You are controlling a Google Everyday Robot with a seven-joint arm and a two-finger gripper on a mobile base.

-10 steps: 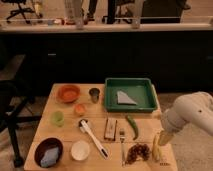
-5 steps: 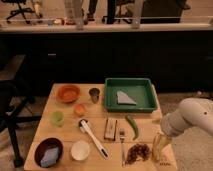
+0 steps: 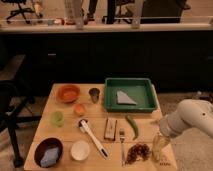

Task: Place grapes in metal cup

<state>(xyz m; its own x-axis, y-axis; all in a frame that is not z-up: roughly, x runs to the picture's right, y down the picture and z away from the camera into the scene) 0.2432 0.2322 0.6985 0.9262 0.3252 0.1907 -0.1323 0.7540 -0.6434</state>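
**Landmark.** Green tray, rectangular, at the far right of the wooden table. It holds one grey wedge-shaped piece.

**Task items.**
- Metal cup: upright, just beside the tray's left wall, apart from it.
- Grapes: dark reddish cluster lying on the table, well in front of the tray, below its right half and at the table's near edge. Well apart from the metal cup.

**Gripper**: at the end of the white arm, which enters from the right. It sits in front of the tray's right corner, low over the near right edge of the table, just right of the grapes and at the top of the corn cob. Whether it is apart, together or clamped on anything cannot be told.

**Other items.**
- Corn cob: pale yellow, in front of the tray's right corner, just right of the grapes.
- Green chili: in front of the tray, near its middle.
- Brown block: in front of the tray's left corner.
- Fork: in front of the tray, between block and grapes.
- White-handled utensil: diagonal, front-left of the tray.
- Orange bowl: left of the tray, beyond the metal cup.
- Small orange cup: front-left of the tray.
- Light green cup: further front-left of the tray.
- White bowl and dark bowl: far front-left of the tray, at the near edge.
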